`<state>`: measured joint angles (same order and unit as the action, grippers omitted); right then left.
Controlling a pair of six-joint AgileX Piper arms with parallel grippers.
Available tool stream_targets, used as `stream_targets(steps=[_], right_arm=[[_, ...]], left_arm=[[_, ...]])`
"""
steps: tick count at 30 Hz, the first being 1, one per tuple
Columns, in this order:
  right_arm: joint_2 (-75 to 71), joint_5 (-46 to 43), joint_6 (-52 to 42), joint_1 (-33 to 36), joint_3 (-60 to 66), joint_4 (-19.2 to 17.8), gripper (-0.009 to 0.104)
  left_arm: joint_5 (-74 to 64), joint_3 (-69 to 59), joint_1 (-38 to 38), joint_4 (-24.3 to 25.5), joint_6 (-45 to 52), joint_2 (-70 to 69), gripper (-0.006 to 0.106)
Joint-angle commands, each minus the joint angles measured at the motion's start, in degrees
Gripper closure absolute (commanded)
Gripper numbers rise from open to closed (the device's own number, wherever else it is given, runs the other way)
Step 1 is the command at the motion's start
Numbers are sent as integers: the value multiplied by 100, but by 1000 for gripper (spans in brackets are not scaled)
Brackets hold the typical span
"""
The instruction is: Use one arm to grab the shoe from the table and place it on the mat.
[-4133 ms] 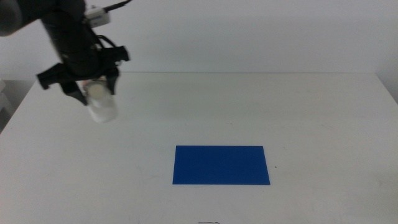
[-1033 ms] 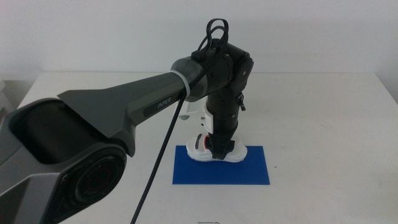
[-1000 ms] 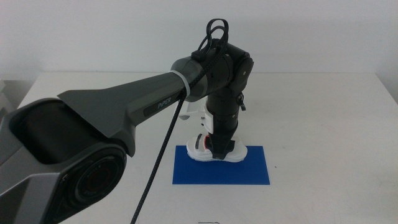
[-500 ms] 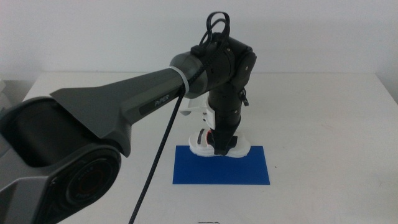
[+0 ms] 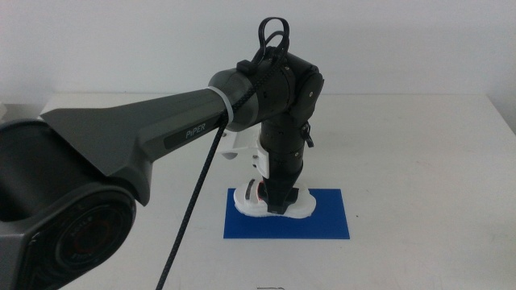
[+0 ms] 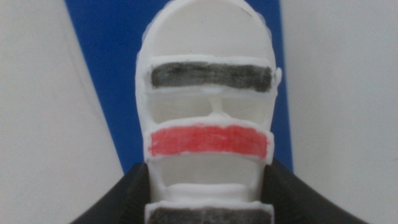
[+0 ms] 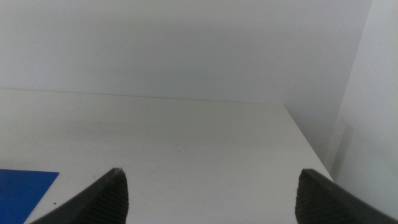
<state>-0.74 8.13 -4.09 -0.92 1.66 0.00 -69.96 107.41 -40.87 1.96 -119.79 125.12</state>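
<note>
The left arm (image 5: pixel 161 137) reaches from the left over the blue mat (image 5: pixel 326 219) on the white table (image 5: pixel 419 145). My left gripper (image 5: pixel 279 201) points down and is shut on the white shoe (image 5: pixel 255 201), which sits low over the mat's middle; I cannot tell if it touches. In the left wrist view the shoe (image 6: pixel 211 74), with black and red straps, fills the space between the jaws of my left gripper (image 6: pixel 209 193), with the mat (image 6: pixel 106 62) beneath. My right gripper (image 7: pixel 211 199) is open and empty, off to the right over bare table.
The mat's right end (image 5: pixel 330 221) is bare. The left arm's black cable (image 5: pixel 197 209) hangs down in front of the table's left side. A corner of the mat (image 7: pixel 25 186) shows in the right wrist view.
Earlier the left gripper held the shoe up at the far left. Over the last second it has shifted the shoe slightly left and lower over the mat.
</note>
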Motion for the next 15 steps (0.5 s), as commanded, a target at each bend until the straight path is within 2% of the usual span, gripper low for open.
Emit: stream_targets(steps=[1,12,14,15], right_arm=[[-111,-441,-30,9,-106,-51,1],[-111,-441,-30,9,-106,-51,1],[-111,-441,-30,9,-106,-51,1],[-111,-441,-30,9,-106,-51,1]], left_arm=[[-449,123,-3,-128,-131,-324,102],[-62,123,-3,-317,-131,-102,102],[61,123,-3,-317,-131,-102,98],[61,123,-3,-312,-131,-102,39]])
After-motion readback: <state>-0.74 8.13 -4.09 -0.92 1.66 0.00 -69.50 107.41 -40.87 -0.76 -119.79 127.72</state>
